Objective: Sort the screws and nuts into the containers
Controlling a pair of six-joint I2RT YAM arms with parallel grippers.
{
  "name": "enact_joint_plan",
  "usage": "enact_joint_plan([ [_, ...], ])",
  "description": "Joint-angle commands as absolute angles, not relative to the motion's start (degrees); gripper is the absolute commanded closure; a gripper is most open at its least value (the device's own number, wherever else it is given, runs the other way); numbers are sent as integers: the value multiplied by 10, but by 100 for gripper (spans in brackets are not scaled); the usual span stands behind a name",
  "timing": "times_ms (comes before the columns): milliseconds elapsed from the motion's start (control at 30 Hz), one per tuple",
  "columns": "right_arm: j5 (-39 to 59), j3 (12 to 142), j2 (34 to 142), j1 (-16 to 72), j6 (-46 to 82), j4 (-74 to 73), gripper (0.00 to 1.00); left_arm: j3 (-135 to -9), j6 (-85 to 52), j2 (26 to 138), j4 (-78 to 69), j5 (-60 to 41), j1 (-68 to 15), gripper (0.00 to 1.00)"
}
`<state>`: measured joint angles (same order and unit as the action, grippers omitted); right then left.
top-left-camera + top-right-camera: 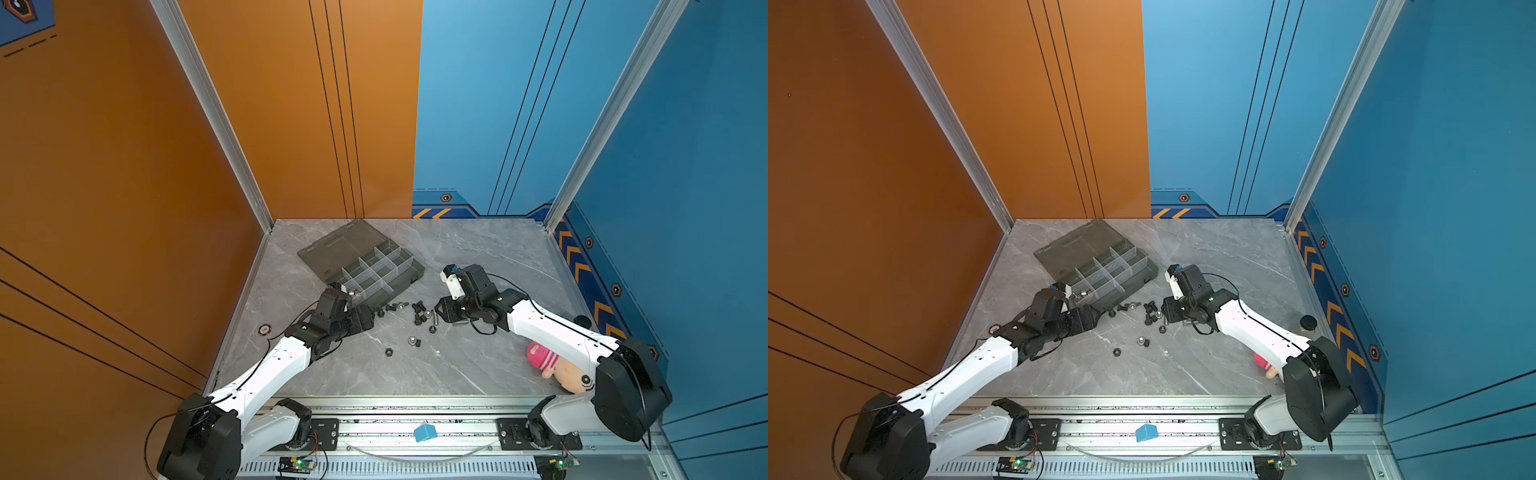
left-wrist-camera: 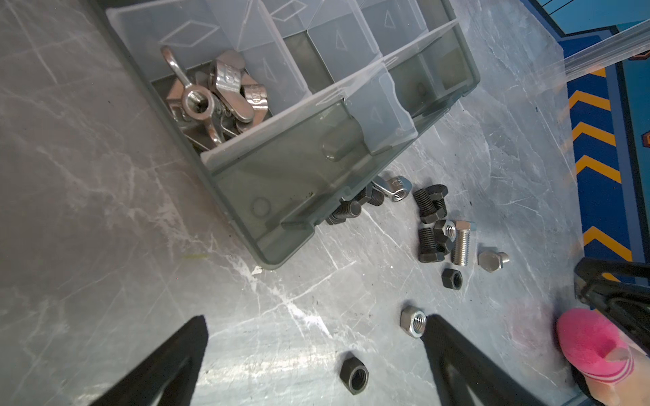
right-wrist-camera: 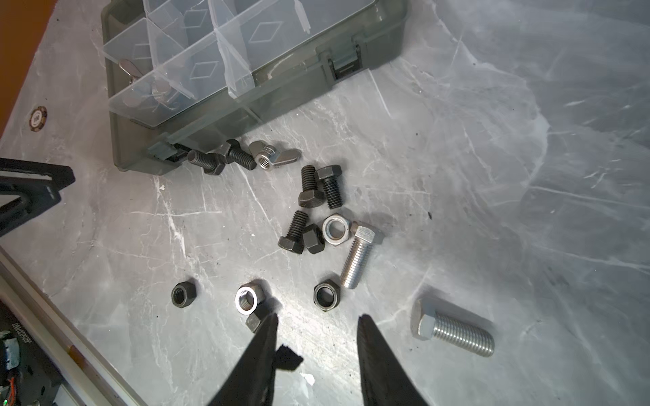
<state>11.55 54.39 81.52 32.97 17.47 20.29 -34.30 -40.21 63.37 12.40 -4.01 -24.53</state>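
1. Left gripper (image 2: 316,321): jaws spread as wide as they go and holding nothing. The marble table (image 2: 105,211) and a black nut lying on it show between the fingers.
2. It sits low at the near corner of the organizer box (image 2: 281,182). In both top views its tips are just beside the box wall; contact cannot be told.
3. Right gripper (image 3: 318,316): jaws partway apart, a much narrower gap than the left. The gap is empty, with marble showing through.
4. A silver nut (image 3: 248,298) has a small black nut (image 3: 252,321) against it. The wrist views line the pair up with a fingertip, but in a top view the silver nut (image 1: 412,340) lies apart from both grippers.
5. Lone black nut (image 2: 353,376): on the table, clear of both left fingers.
6. Screws: the black bolts (image 3: 316,186) lie loose in front of the box, and two more (image 3: 207,161) sit up against its front wall. One silver bolt (image 3: 358,256) is in the pile. The other silver bolt (image 3: 457,332) lies by itself, near a right finger.
7. Nuts: one loose wing nut (image 3: 271,154) is on the table near the box wall. A second silver nut (image 3: 336,230) and another black nut (image 3: 325,297) sit by the pile.
8. Several wing nuts (image 2: 211,95) lie heaped in the box's corner compartment.
9. Box lid (image 1: 340,245): open, lying flat behind the tray.
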Motion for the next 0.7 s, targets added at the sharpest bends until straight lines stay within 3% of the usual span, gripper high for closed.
enact_joint_plan([
  [0, 127, 530, 798, 328, 192, 187, 60, -353, -406, 639, 124, -19, -255, 2],
  [667, 118, 528, 809, 344, 180, 158, 59, -354, -400, 668, 114, -27, -270, 2],
])
